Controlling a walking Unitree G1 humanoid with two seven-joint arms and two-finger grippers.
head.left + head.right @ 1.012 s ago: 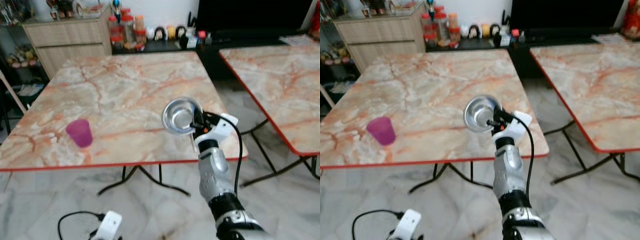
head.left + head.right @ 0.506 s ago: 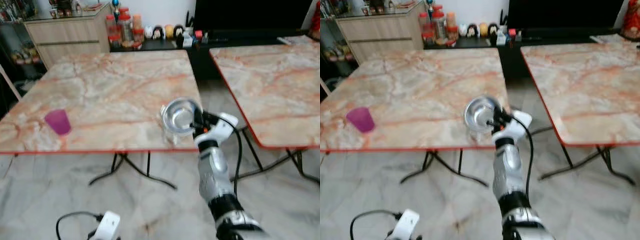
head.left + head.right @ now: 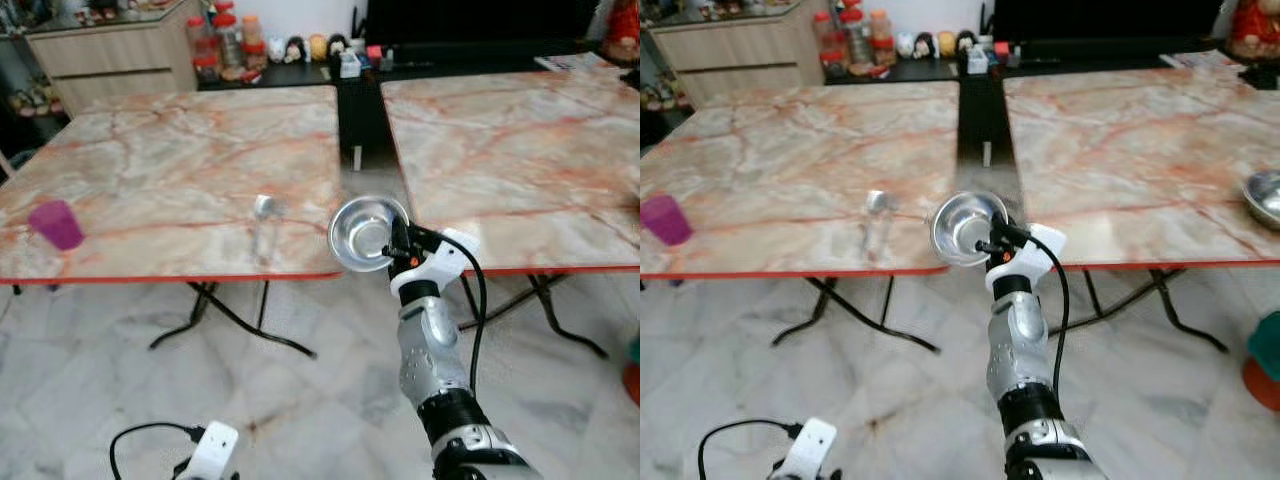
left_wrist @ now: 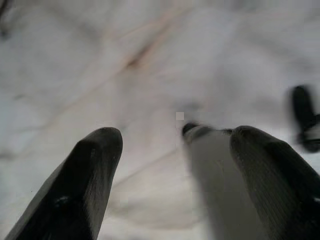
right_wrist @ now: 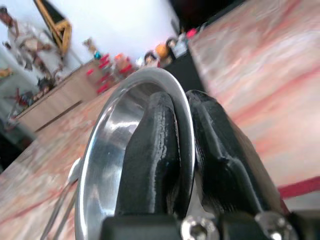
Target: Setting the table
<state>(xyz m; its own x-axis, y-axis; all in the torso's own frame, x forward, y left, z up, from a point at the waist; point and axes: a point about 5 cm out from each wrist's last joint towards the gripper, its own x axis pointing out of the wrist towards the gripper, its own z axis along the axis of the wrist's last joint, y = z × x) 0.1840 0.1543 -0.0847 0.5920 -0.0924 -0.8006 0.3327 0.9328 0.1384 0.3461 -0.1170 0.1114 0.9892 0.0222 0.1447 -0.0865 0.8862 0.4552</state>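
My right gripper (image 3: 393,238) is shut on the rim of a small steel bowl (image 3: 362,232), one finger inside and one outside (image 5: 159,150). The bowl is tilted on edge, held in the air in front of the gap between two marble tables. On the left table (image 3: 180,150) lie a metal spoon (image 3: 262,226) near the front edge and a purple cup (image 3: 55,223) at the far left. A second steel bowl (image 3: 1264,197) sits on the right table (image 3: 1120,130). My left gripper (image 4: 170,145) hangs open low over the floor.
Both tables have red edges and folding black legs. A dark gap (image 3: 358,130) runs between them. Jars and figurines line a low shelf (image 3: 290,55) at the back, beside a wooden cabinet (image 3: 110,55). A teal and red object (image 3: 1265,362) stands on the floor at the right.
The camera has swung right: the left table and purple cup slid left, and the right table fills more of the view. The spoon now shows beside the bowl. The bowl stays gripped.
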